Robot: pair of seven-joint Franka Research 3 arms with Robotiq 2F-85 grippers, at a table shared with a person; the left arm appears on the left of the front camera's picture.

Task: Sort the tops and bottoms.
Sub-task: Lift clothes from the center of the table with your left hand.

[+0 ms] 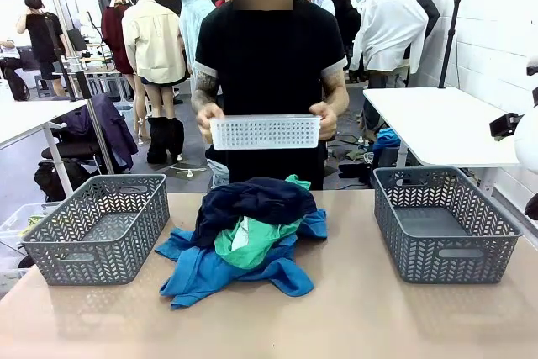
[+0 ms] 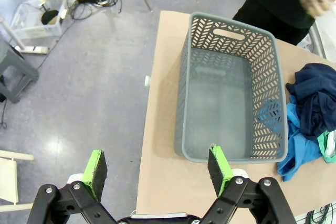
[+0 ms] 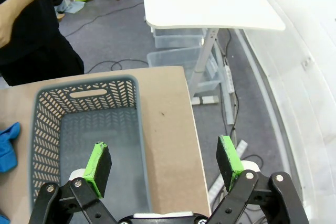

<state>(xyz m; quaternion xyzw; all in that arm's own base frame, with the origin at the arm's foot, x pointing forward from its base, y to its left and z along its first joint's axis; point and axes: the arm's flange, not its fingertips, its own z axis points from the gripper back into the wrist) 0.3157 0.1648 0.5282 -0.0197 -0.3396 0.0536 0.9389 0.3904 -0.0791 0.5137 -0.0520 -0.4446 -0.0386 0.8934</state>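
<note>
Garment pile centred on table; bare lanes to left basket and right basket.
Rumpled heap: navy over sea-green over blue. Left tool and right tool spread wide, empty, above the table's end edges.

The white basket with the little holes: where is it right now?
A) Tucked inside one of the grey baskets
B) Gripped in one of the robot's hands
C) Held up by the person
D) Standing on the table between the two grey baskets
C: the person holds the white basket by both ends, up off the table, behind the heap of clothes.
</note>
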